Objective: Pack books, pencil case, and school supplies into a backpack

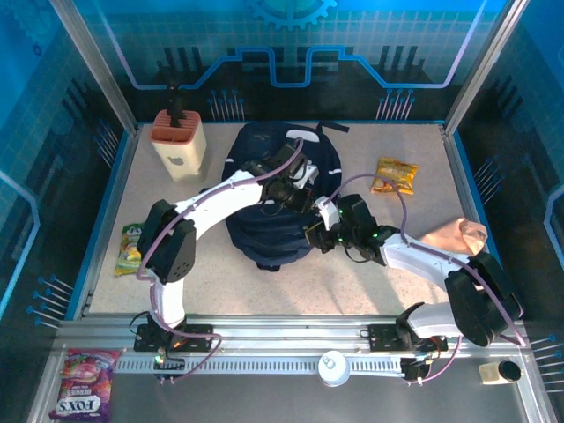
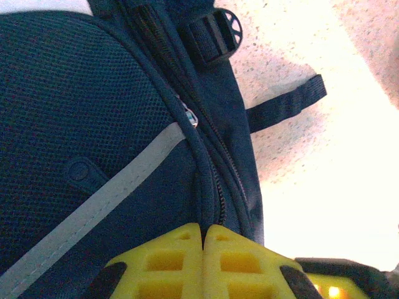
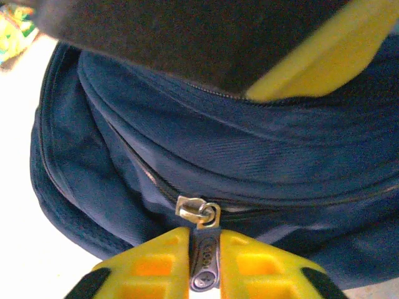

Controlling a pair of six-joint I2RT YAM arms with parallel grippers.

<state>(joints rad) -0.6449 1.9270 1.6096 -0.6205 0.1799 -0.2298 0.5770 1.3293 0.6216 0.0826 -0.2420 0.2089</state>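
Backpack (image 1: 264, 233) lies in the middle of the table (image 1: 229, 282), its long axis running 12 to 6 o'clock in the overhead view. The right gripper (image 3: 204, 240) sits at its 4 o'clock flank, and the left gripper (image 2: 202, 233) is on its upper half toward 1 o'clock. In the right wrist view the yellow fingers are clenched on the black zipper pull (image 3: 206, 269). The pull points straight into them from 12 o'clock, with the metal slider (image 3: 198, 210) just beyond their tips. The zipper track (image 3: 149, 177) crosses that axis, running roughly from 10 o'clock to 3 o'clock. Any pull should therefore go sideways along the track rather than straight back, and the right arm is the one placed for it. The left fingers are pressed together at a piped seam; I cannot tell whether a fold of fabric is nipped between them. If it is, that arm looks set to brace the bag.
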